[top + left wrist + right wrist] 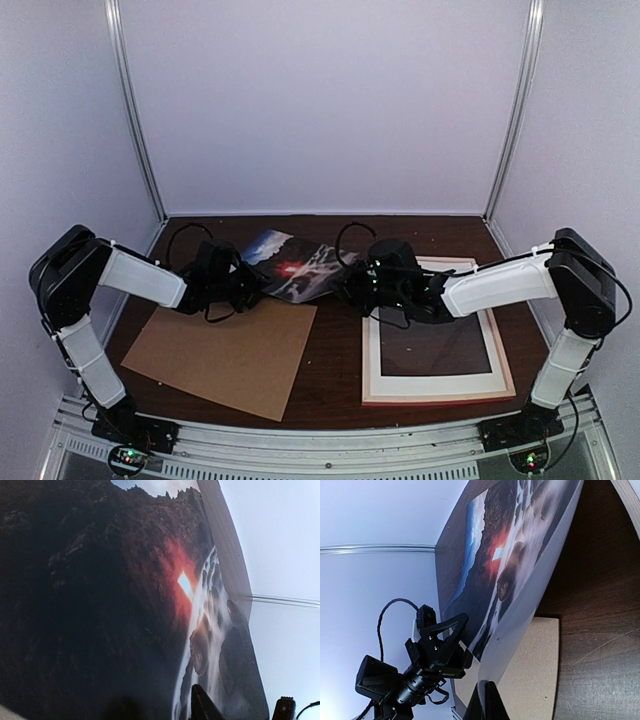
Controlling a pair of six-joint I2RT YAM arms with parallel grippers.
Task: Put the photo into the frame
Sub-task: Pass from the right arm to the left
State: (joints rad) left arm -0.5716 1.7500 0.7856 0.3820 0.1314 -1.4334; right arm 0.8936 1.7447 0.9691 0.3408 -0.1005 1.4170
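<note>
White-shelled arms [145,278] with black joints and looping black cables.

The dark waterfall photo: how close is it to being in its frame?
Done: the dark rectangular photo of rocks and water is off the table. In hand: right gripper shut on one edge, left gripper at the other. Left: laying it into the pink-rimmed rectangular frame lying flat.

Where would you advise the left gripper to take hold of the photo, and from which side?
Pinch the photo at its left edge, coming in from the left with the jaws straddling the sheet. It is a thin print, lifted and bowed, and the right gripper is shut on its opposite edge, so a matching hold there would probably level it.
</note>
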